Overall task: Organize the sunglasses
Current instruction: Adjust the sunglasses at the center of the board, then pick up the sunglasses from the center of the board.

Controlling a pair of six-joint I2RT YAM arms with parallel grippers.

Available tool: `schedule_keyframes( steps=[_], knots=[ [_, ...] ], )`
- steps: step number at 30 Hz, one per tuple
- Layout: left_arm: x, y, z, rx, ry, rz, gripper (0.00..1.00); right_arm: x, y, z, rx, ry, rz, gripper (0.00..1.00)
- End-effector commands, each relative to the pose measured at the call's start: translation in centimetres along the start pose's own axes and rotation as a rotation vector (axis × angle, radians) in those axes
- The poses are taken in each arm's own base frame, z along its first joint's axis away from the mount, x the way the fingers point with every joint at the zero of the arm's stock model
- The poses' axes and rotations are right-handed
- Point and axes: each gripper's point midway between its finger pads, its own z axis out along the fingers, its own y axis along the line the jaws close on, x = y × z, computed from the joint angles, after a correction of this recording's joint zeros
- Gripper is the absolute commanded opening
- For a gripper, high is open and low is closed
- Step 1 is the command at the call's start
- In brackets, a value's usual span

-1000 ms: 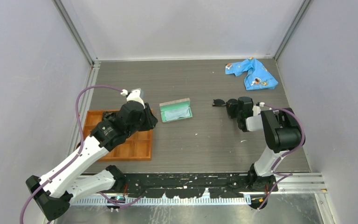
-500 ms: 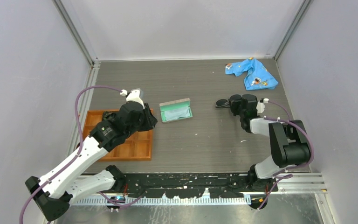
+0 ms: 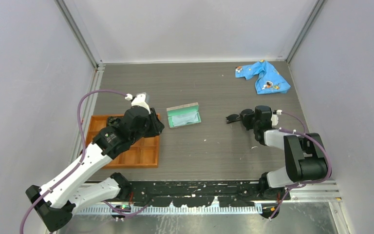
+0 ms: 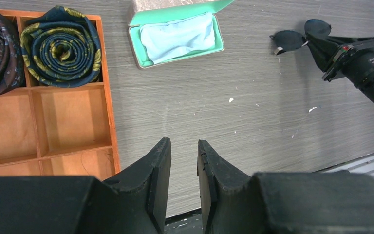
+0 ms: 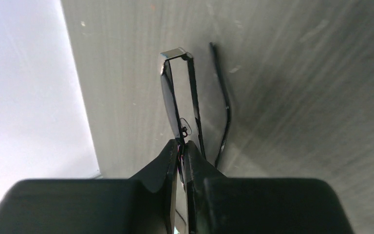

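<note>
Nearest the bases, the right arm's elbow is folding back toward 5 o'clock on the table [image 3: 209,156], closer in than a second ago, and this is drawing its wrist a little toward the near edge. The left gripper [image 4: 183,144] is hanging just off the 3 o'clock rim of the orange tray [image 3: 132,164], its fingers a narrow gap apart and gripping nothing. It is sitting just where it sat a second ago. Farther out, the real change is happening at the right gripper [image 5: 181,146]. A second ago its fingers were set wider; now they are pressing together on the sunglasses [image 4: 289,38] close by the bridge. The pair is caught edge-on in the pinch, with the thin arms folded in behind the lenses. The sunglasses are sitting right of centre, roughly at 3 o'clock from the open teal-lined case [image 3: 184,116] and well apart from it. They are already shifting slightly nearward with the wrist, though I cannot tell whether they are clear of the surface. I am reading this as the pinch about to open for a fresh grasp. The likely destination is the case, at 9 o'clock from the gripper, though a pinch on so thin a part is looking easy to lose. Farthest away, at 1 o'clock, the blue cloth [image 3: 264,78] is lying untouched.
</note>
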Motion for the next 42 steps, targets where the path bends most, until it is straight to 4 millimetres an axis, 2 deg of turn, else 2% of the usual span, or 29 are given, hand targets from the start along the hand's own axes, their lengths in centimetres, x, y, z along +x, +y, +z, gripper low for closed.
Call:
schedule_keyframes(
  steps=[1,6,8,9,15,17,19,23,27,31,37,42],
  knots=[
    [-0.2,-0.5,-0.5,0.036,-0.011,0.017,0.28,-0.1,0.7,-1.0,-0.029,0.042,-0.066,0.05],
    [-0.2,-0.7,-0.3,0.038,-0.004,0.018,0.29,-0.1,-0.4,-1.6,0.028,0.104,-0.128,0.3],
    [-0.2,-0.8,-0.3,0.043,-0.002,0.019,0.29,0.1,-1.1,-1.9,0.051,0.122,-0.155,0.35],
    [-0.3,-0.9,-0.2,0.046,-0.002,0.019,0.29,-0.6,-1.6,-1.8,0.067,0.11,-0.155,0.38],
    [0.0,-1.2,0.1,0.054,0.017,0.021,0.29,-1.4,-2.8,-2.4,0.12,0.126,-0.172,0.4],
    [0.1,-1.3,0.2,0.058,0.019,0.02,0.29,-1.6,-2.4,-2.7,0.131,0.125,-0.187,0.41],
    [0.1,-1.5,0.3,0.061,0.019,0.02,0.29,-1.7,-3.0,-2.9,0.185,0.128,-0.198,0.41],
    [-0.1,-1.7,0.6,0.061,0.021,0.025,0.29,-1.8,-2.3,-3.1,0.198,0.139,-0.204,0.44],
    [-0.1,-1.8,0.9,0.062,0.025,0.029,0.29,-1.9,-1.9,-3.0,0.194,0.135,-0.199,0.6],
    [-0.2,-1.8,1.0,0.061,0.019,0.027,0.29,-1.3,-1.9,-2.5,0.205,0.157,-0.201,0.6],
    [-0.5,-1.5,0.7,0.047,0.002,0.034,0.29,-0.5,-2.0,-1.4,0.241,0.166,-0.21,0.52],
    [-0.5,-1.4,0.6,0.043,0.003,0.033,0.29,-1.3,-2.7,-0.6,0.374,0.141,-0.208,0.45]
  ],
)
